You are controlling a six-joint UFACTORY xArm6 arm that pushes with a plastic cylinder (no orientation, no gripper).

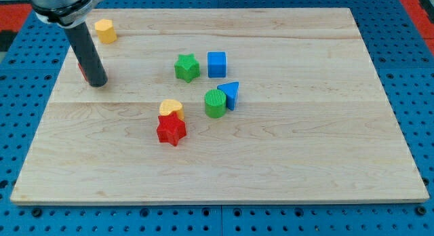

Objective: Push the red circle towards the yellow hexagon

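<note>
The yellow hexagon [105,30] sits near the board's top left corner. The red circle [81,70] is almost wholly hidden behind my dark rod; only a red sliver shows at the rod's left side, below the hexagon. My tip [97,82] rests on the board right against that red block, on its right and lower side. The hexagon lies roughly 75 pixels above the tip, a little to the right.
A green star [187,67] and a blue cube [216,64] sit at the upper middle. A green cylinder [215,103] touches a blue triangle [230,94]. A yellow heart-like block [171,108] touches a red star [171,129]. The wooden board [305,161] lies on a blue pegboard.
</note>
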